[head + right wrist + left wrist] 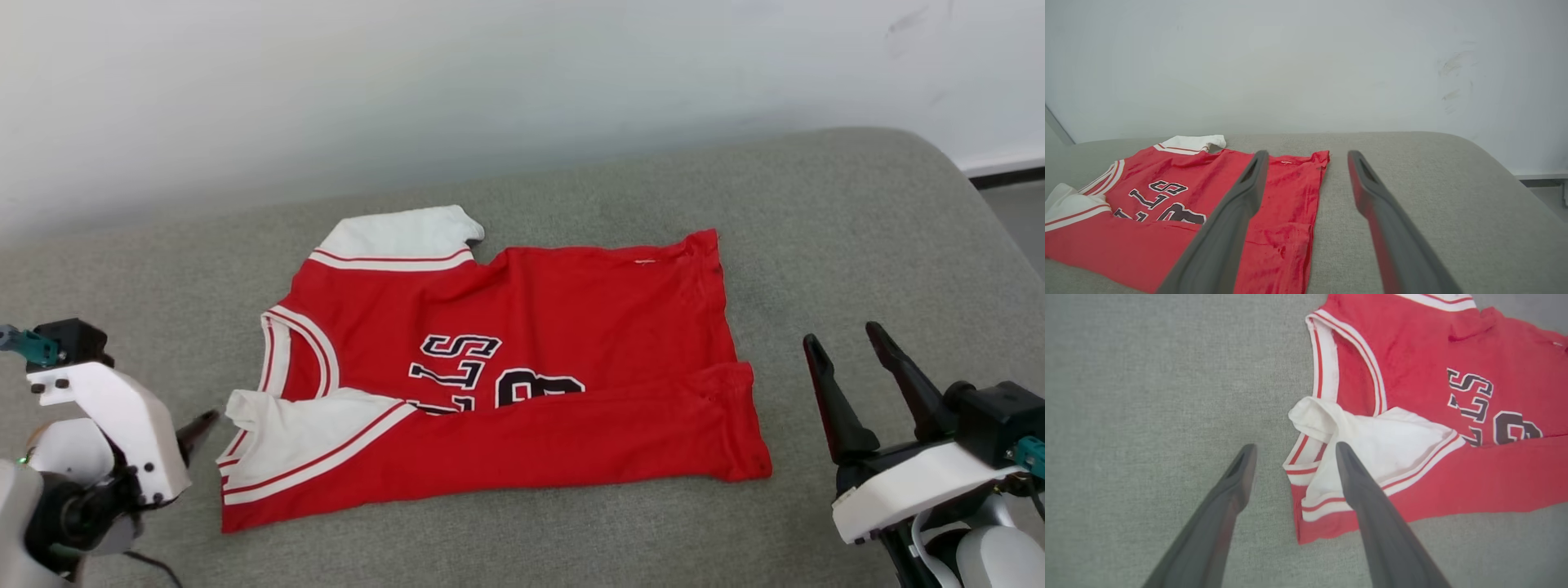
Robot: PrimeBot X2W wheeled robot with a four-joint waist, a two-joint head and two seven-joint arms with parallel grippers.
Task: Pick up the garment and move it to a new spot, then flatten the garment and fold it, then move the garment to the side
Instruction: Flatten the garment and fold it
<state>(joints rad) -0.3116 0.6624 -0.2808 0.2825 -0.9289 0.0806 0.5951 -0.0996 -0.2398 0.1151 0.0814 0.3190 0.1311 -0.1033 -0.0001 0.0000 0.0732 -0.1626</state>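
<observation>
Head view: the garment (522, 367) lies flat on the grey cushion (816, 212), with its collar toward the robot's left and its hem toward the right. The near long edge is turned over onto the body and hides the lower part of the black letters, so I judge that a first lengthwise fold is made and the far side is not yet folded. The left gripper (192, 437) sits just beside the collar end. The right gripper (842, 335) stands near the hem corner but apart from it, with its fingers spread. Each one waits at one end of the cloth, probably so that both ends can be taken together.

Left wrist view: the left gripper (1294, 446) has its two fingers wide apart and pinches nothing. One finger is over bare cushion, the other over the white sleeve (1392, 441), which lies folded on the red cloth; whether it touches the sleeve I cannot tell.

Right wrist view: the right gripper (1307, 153) is also spread and empty. It looks along the hem edge of the garment (1147, 241), toward the pale wall (1306, 61).
</observation>
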